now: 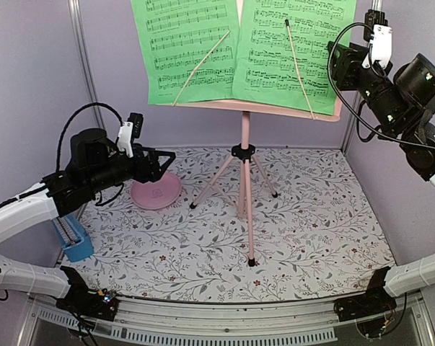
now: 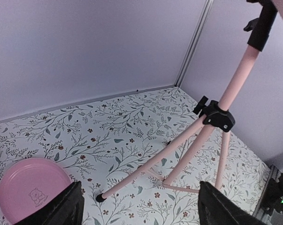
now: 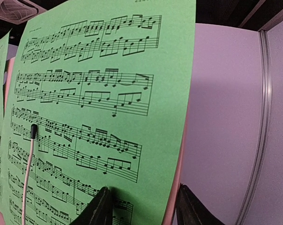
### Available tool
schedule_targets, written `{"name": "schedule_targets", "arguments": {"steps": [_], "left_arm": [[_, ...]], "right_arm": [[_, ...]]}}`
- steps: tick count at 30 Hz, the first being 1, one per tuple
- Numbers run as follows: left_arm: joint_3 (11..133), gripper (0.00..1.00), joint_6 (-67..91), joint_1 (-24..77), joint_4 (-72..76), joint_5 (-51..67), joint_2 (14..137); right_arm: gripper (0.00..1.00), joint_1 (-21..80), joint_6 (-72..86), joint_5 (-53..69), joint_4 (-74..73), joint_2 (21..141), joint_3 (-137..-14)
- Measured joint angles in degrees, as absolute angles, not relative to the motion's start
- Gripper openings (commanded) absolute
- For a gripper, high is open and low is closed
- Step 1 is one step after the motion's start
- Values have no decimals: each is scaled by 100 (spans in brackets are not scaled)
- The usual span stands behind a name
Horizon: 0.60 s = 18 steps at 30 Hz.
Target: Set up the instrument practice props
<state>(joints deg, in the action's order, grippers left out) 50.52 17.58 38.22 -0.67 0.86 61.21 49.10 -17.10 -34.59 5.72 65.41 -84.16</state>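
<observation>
The pink tripod music stand (image 1: 244,166) stands upright mid-table. Two green sheet-music pages rest on its desk, the left page (image 1: 188,50) and the right page (image 1: 293,50), each under a thin holding wire. The blue metronome (image 1: 73,239) sits at the table's left edge. My left gripper (image 1: 167,162) is open and empty, well above the table and left of the tripod legs (image 2: 216,117). My right gripper (image 1: 341,65) is open and raised at the right page's right edge. In the right wrist view its jaws (image 3: 143,208) straddle the page (image 3: 99,70) and the desk edge (image 3: 172,201).
The round pink disc (image 1: 156,193) lies below my left gripper and shows in the left wrist view (image 2: 31,187). Purple walls close the back and both sides. The floral mat (image 1: 311,231) covers the table. One tripod foot (image 1: 252,262) reaches toward the front.
</observation>
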Motion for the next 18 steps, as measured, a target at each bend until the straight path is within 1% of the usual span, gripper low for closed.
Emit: {"name": "schedule_targets", "arguments": {"steps": [3,4,6,8,10,18], "left_arm": [[5063,84,1758,3822,-69,86,6123],[5070,84,1758,3820,-67,86,6128],[5085,84,1758,3817,-64,89,6147],[5087,84,1758,3817,-67,89,6167],[5087,84,1758,3817,-64,91,6198],[5087,84,1758,3806,-51,123,6294]], "right_arm": [[74,4880,-1780,-3420,548,6536,-8416],[81,4869,-1754,-3406,532,6536,-8416],[90,4858,-1793,-3371,489,6536,-8420],[96,4845,-1820,-3284,377,6536,-8455],[100,4836,-1841,-3148,228,6552,-8567],[99,4836,-1732,-2580,-202,6486,-9024]]}}
